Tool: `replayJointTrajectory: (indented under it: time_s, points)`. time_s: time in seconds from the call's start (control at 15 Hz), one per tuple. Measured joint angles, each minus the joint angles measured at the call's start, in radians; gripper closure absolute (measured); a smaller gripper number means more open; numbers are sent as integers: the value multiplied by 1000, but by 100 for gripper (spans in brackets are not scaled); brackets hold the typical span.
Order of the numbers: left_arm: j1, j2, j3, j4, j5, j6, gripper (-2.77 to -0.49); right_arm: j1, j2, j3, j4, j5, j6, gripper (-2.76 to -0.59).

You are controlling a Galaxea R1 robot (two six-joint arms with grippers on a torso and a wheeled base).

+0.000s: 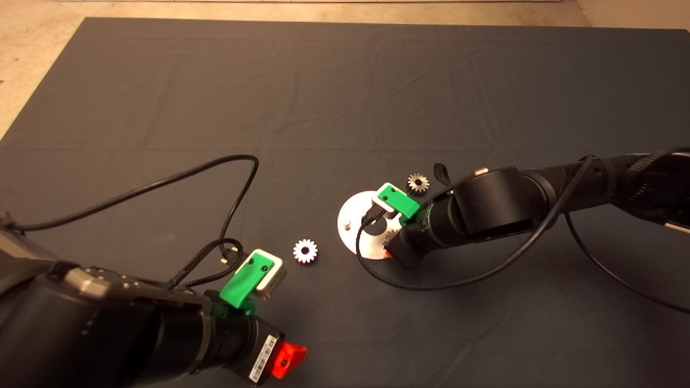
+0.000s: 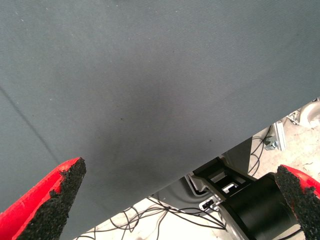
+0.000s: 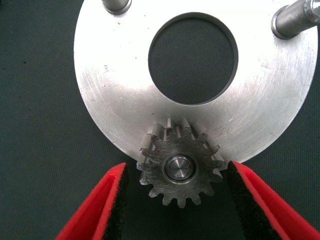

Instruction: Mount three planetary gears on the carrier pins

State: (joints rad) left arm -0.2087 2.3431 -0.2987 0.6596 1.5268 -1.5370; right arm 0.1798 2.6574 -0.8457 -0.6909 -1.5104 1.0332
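Right gripper (image 3: 176, 200) spread beside gear (image 3: 181, 169) (on pin); left gripper (image 2: 180, 200) wide, empty

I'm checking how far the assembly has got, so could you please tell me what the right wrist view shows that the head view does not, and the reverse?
Only the right wrist view shows a gear seated on a carrier pin, the right pincer open around it.

Only the head view shows a bright gear and a dark gear loose on the mat, plus the left pincer raised above it.

Both show the carrier disc.
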Motion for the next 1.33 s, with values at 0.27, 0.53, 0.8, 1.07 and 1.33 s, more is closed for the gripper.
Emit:
replayJointTrajectory:
  time_s: [0.27,0.53,0.8,1.07,1.33]
  points:
    - [0,0,0,0,0,0,-275,0,0,0,0,-14,0,-162]
    - [0,0,0,0,0,0,-275,20,0,0,4,-17,0,-183]
    - [0,0,0,0,0,0,-275,104,0,0,112,-16,0,-187]
    - [0,0,0,0,0,0,-275,208,0,0,187,-17,-11,-187]
    - [0,-1,0,0,0,0,-275,211,-6,-39,210,-16,-62,-187]
